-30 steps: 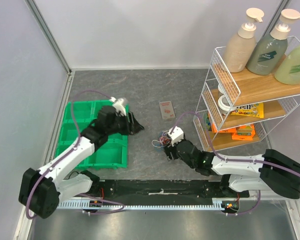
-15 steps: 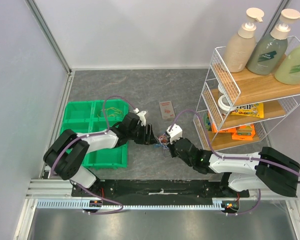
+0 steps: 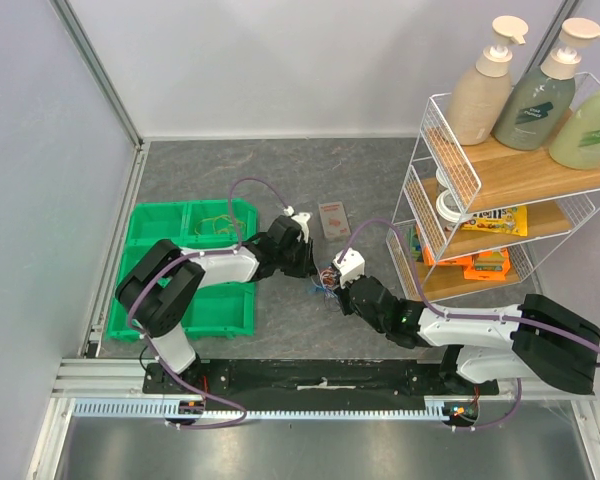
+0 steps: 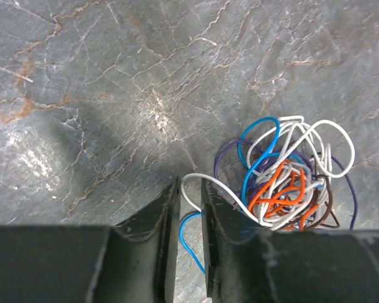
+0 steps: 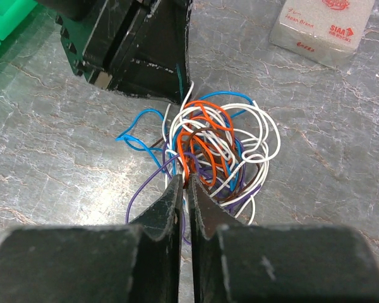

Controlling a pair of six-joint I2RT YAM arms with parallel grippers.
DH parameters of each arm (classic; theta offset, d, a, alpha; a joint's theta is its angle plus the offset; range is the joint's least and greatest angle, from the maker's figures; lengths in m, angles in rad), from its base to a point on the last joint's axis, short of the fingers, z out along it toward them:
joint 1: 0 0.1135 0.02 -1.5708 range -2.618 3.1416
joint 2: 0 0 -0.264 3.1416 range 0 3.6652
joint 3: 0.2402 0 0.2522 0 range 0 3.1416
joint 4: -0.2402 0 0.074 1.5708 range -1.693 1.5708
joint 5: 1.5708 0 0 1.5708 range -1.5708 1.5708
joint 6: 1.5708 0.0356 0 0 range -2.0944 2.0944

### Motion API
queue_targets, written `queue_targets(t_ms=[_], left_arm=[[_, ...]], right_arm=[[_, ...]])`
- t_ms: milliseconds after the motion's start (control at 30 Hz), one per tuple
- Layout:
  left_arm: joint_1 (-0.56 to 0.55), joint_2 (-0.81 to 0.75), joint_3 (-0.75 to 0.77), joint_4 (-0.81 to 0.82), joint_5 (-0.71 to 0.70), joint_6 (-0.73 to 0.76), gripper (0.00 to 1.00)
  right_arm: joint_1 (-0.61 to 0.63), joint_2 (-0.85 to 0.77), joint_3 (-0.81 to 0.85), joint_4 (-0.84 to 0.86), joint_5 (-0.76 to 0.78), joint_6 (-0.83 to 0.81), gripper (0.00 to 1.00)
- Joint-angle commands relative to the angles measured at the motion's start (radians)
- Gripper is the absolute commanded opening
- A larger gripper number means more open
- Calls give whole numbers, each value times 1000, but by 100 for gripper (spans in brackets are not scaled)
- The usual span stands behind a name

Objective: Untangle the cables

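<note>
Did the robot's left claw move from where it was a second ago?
Yes. The left gripper moved a little to the right and down to the cables.

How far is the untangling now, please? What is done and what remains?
Done: a yellow wire seems to lie in the green bin. In hand: right gripper pinches a strand of the cables; left gripper is still part open around one. Left: the rest is one knot.
</note>
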Motion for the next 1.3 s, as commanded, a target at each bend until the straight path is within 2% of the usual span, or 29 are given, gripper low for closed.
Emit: queue_targets(t_ms=[0,100,267,367,467,633,767,900,1100,1167,1233,1267], left_arm=[[-36,-12,17,-55,-137,45,23],[-36,-97,-30,-55,-121,15,27],[-36,-281,-116,-65,-45,-23,59],[-38,-358,-159,-38,56,-34,64],[-38,-353,-169,11,150,-26,65],[-39,-272,-114,5,153,32,57],[-50,-230,-103,7,198,32,56],[-67,-215,-112,13,170,32,54],[-68,-169,-74,-12,133,37,30],[-68,-158,-61,-38,133,41,20],[-71,-175,-64,-62,123,44,5],[-73,-199,-70,-65,111,44,2]], right_arm=[[-5,-23,-7,37,3,7,11],[-7,-23,-5,34,6,6,11],[-7,-32,-5,29,9,6,11],[-7,-35,-7,28,8,6,10],[-7,-37,-5,28,6,6,9],[-7,-50,-16,28,5,7,8],[-7,-63,-22,26,11,9,8],[-5,-64,-20,28,8,7,8],[-7,-46,-8,28,6,3,9],[-7,-37,-5,29,14,4,9],[-7,-18,4,25,15,4,9],[-7,-12,10,17,19,4,9]])
